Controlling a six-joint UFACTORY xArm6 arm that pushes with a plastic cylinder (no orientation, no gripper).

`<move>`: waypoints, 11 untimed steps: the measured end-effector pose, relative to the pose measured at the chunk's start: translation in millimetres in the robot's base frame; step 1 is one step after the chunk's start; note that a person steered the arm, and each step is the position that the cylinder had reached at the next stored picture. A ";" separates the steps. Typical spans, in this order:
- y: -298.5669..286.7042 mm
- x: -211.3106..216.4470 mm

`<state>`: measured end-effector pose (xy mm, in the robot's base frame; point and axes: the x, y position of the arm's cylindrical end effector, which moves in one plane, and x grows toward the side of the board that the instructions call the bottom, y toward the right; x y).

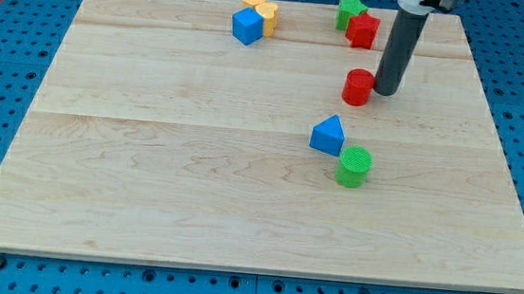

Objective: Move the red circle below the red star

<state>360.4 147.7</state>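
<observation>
The red circle lies on the wooden board in the upper right part of the view. The red star sits above it near the board's top edge, touching a green star at its upper left. My tip stands just to the right of the red circle, touching or nearly touching its side. The dark rod rises from there to the view's top.
A blue triangle and a green circle lie below the red circle, near the middle. A blue cube with two yellow blocks sits at the top centre. The wooden board rests on a blue pegboard.
</observation>
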 end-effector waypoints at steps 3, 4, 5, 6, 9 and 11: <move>-60.9 26.6; -68.4 22.3; -62.9 3.8; -62.0 -4.8; -37.9 1.3; -24.5 -46.5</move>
